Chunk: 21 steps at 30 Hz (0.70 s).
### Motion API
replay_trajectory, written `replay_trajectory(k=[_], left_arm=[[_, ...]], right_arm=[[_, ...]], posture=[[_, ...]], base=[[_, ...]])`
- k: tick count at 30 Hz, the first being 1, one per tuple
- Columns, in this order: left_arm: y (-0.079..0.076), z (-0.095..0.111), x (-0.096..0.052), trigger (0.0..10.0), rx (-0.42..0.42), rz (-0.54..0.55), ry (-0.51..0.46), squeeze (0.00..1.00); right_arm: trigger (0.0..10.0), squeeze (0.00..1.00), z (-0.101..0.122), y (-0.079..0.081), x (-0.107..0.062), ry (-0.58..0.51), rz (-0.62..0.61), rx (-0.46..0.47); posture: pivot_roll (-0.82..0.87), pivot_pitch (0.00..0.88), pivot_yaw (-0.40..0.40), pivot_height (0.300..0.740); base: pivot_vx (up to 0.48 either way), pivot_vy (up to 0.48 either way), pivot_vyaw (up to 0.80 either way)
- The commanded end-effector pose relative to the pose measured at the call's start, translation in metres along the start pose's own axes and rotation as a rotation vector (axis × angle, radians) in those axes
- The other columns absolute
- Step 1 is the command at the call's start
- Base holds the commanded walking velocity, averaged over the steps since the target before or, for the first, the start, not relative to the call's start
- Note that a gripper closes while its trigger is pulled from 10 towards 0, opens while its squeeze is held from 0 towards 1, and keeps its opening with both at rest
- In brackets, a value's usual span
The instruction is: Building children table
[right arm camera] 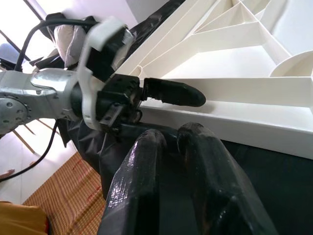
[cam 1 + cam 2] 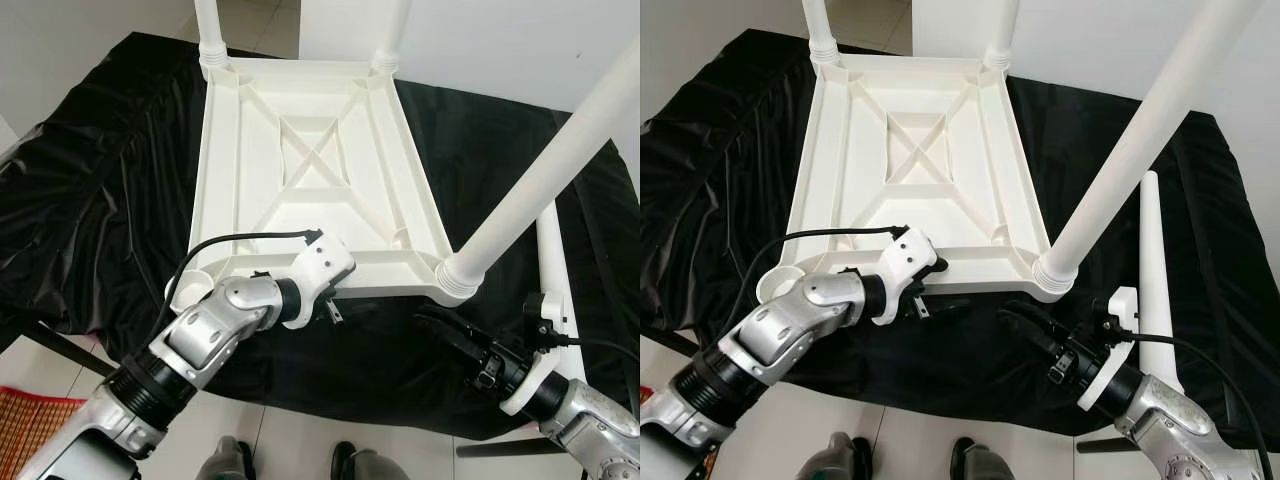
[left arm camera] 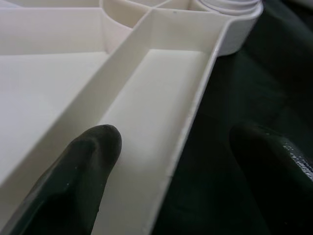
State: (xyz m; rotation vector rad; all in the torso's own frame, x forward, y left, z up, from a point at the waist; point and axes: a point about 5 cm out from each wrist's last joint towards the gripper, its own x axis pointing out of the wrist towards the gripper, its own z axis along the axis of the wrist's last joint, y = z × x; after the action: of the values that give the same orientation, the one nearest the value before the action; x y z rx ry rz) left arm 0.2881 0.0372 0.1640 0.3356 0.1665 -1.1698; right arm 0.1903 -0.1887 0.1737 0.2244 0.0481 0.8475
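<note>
Inverted white children's table top [image 2: 320,160] lying ribbed side up on a black cloth [image 2: 90,190]; three legs stand in their corner sockets, two at the far corners and one, the near-right leg [image 2: 545,170], rising steeply toward the camera; a fourth, loose leg [image 2: 1152,270] lies on the cloth just beside the table's right edge. The near-left corner socket [image 2: 780,288] is judged still empty, so the step in hand appears to be fitting the last leg.

Left gripper [image 2: 335,305] at the table's near rim [image 3: 195,112]; its fingers stand spread astride that rim, one finger [image 3: 88,161] inside the rib channel, the other outside over the cloth, apparently bracing the top. Right gripper [image 2: 1025,325] low over the cloth below the near-right corner; fingers [image 1: 146,191] pressed together, holding nothing.

The next move probably calls for the right gripper to open, take up the loose leg and carry it across to the empty socket; the standing near-right leg and the left arm both lie in that path. The cloth's near edge drops off close behind the grippers; open cloth to the right of the loose leg offers approach room.
</note>
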Motion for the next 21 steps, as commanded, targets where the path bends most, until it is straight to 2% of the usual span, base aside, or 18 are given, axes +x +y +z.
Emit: replay_trajectory(k=[1, 4, 8, 11, 14, 15, 16, 17, 21], left_arm=[[-0.002, -0.005, 0.002, 10.0, 0.006, -0.018, 0.026, 0.00], [-0.006, -0.007, 0.002, 10.0, 0.013, -0.058, 0.035, 0.00], [-0.004, -0.015, 0.001, 10.0, 0.027, -0.069, 0.113, 0.00], [0.004, -0.024, 0.001, 10.0, -0.009, -0.016, 0.184, 0.00], [0.006, -0.030, 0.001, 10.0, -0.019, 0.006, 0.215, 0.00], [0.006, -0.035, 0.000, 2.9, -0.022, 0.010, 0.235, 0.00], [0.006, -0.035, 0.000, 2.9, -0.022, 0.010, 0.235, 0.00], [0.006, -0.036, -0.001, 0.0, -0.025, 0.010, 0.242, 0.00], [0.010, -0.039, -0.003, 0.0, -0.042, 0.034, 0.264, 0.00]], right_arm=[[10.0, 0.00, 0.001, 0.001, -0.002, 0.007, -0.004, -0.008], [10.0, 0.00, 0.002, 0.001, -0.004, 0.009, -0.008, -0.010], [10.0, 0.00, 0.002, 0.000, -0.003, 0.003, -0.014, -0.010], [10.0, 0.00, 0.002, 0.002, -0.002, 0.000, -0.014, -0.008], [10.0, 0.00, 0.001, 0.003, -0.002, -0.002, -0.017, -0.007], [10.0, 0.00, 0.001, 0.002, -0.002, -0.006, -0.021, -0.005], [10.0, 0.00, 0.001, 0.002, -0.002, -0.006, -0.021, -0.005], [10.0, 0.00, 0.000, 0.002, -0.002, -0.006, -0.023, -0.004], [10.0, 0.00, 0.000, 0.002, -0.001, -0.007, -0.025, -0.003]], posture=[[-0.03, 0.200, -0.015, 0.740], [-0.03, 0.200, -0.015, 0.740], [-0.03, 0.201, -0.010, 0.740], [-0.02, 0.202, -0.008, 0.740], [-0.02, 0.204, -0.002, 0.740], [-0.02, 0.204, -0.002, 0.740], [-0.02, 0.204, -0.002, 0.740], [-0.02, 0.205, 0.003, 0.740], [-0.02, 0.205, 0.003, 0.740]], base=[[0.000, 0.000, 0.00], [0.000, 0.000, 0.00], [0.000, 0.000, 0.00], [0.000, 0.000, 0.00], [0.000, 0.000, 0.00], [0.000, 0.000, 0.00], [0.000, 0.000, 0.00], [0.000, 0.000, 0.00], [0.000, 0.000, 0.00]])
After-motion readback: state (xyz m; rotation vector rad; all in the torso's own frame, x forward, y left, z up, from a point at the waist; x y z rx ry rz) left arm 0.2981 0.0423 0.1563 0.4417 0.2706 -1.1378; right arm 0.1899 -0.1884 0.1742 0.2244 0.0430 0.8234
